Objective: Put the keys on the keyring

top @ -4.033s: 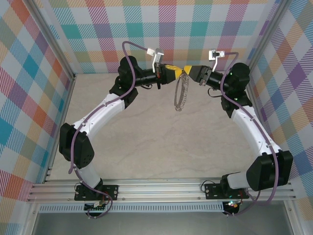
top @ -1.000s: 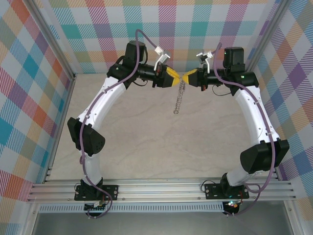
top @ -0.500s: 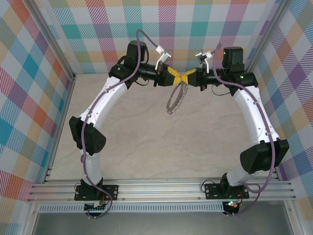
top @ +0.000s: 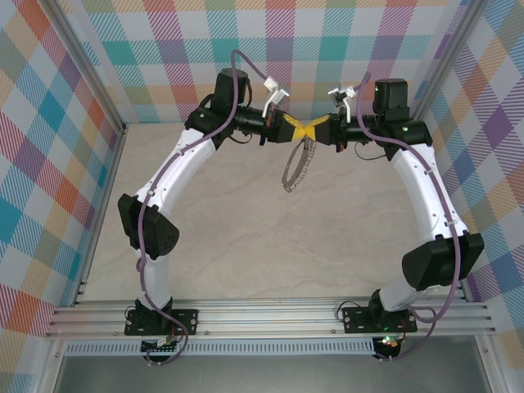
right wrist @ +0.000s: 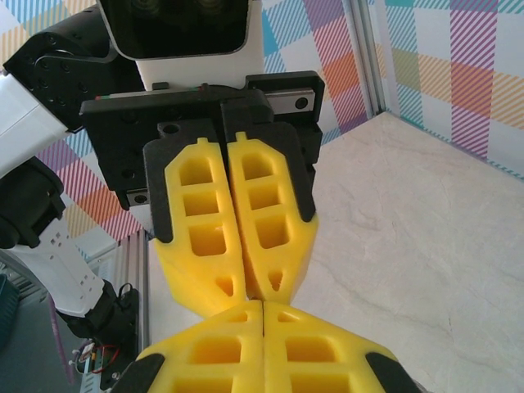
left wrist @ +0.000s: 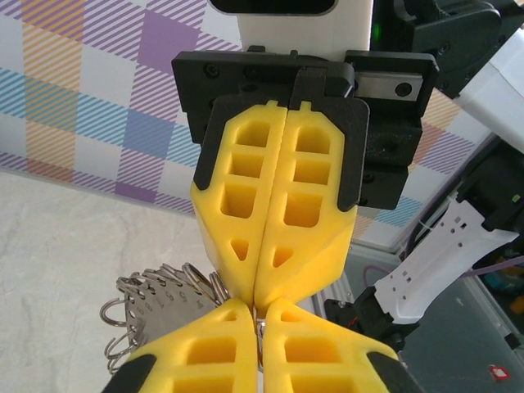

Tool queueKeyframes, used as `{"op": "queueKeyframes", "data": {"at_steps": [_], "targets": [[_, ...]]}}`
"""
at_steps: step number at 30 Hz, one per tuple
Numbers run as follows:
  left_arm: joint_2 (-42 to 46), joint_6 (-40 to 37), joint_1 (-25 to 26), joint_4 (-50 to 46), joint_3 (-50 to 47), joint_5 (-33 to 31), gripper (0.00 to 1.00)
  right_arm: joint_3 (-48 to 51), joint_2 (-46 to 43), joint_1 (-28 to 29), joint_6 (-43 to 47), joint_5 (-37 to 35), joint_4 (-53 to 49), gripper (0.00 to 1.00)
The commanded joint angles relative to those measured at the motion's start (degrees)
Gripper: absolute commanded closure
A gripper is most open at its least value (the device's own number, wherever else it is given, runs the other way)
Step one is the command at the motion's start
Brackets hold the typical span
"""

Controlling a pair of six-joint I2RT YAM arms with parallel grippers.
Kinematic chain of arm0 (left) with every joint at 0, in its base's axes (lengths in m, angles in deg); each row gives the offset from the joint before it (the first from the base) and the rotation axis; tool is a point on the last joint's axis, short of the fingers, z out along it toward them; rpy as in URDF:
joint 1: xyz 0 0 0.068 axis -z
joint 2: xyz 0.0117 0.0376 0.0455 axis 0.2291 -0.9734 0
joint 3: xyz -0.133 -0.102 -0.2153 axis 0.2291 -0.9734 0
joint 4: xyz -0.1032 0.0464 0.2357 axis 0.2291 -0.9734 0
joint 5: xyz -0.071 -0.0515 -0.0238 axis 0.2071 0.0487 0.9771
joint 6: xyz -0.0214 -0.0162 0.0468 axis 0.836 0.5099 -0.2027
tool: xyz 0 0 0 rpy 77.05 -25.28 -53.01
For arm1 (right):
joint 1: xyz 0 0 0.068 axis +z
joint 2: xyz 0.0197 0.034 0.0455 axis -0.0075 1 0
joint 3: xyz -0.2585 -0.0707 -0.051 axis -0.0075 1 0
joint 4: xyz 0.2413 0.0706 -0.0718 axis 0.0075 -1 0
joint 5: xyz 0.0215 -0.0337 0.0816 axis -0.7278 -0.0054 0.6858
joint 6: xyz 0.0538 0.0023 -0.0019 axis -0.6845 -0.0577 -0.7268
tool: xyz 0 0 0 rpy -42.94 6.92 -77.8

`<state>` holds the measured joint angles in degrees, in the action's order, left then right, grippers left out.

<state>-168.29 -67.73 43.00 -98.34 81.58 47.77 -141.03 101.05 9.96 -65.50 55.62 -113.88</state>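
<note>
Seemingly the threading itself is in hand, done in the air well out from the bases. Nearest, the worktop (top: 246, 254) lies bare between the two arms, so there is plenty of room below and toward the bases for lowering or pulling apart. Farther out the ring (top: 295, 168) hangs free above the worktop, dangling from the spot where the two sets of fingers meet tip to tip. The left fingers (top: 288, 128) and right fingers (top: 322, 128) are both fully closed, noses touching. The ring's top is pinched there, though by which pair I cannot tell, nor whether the key sits in that pinch. Next, I judge, one pair must hold the ring firm while the other works the key along a loop, with small, steady wrist turns. Just beyond the wrists stands the checked wall (top: 311, 57), so any retreat should come nearward, not back.
</note>
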Motion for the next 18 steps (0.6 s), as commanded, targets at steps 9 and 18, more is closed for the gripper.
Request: {"op": "queueKeyframes", "data": {"at_steps": [9,18], "targets": [[-0.01,0.43,0.79,1.72,1.54,-0.52,1.00,1.97,-2.70,-0.26,-10.02,-3.67,11.77,0.72],[2.85,4.31,0.74,9.78,-3.56,-3.24,1.00,16.11,-14.03,-3.71,-25.74,-16.29,31.79,0.56]]}}
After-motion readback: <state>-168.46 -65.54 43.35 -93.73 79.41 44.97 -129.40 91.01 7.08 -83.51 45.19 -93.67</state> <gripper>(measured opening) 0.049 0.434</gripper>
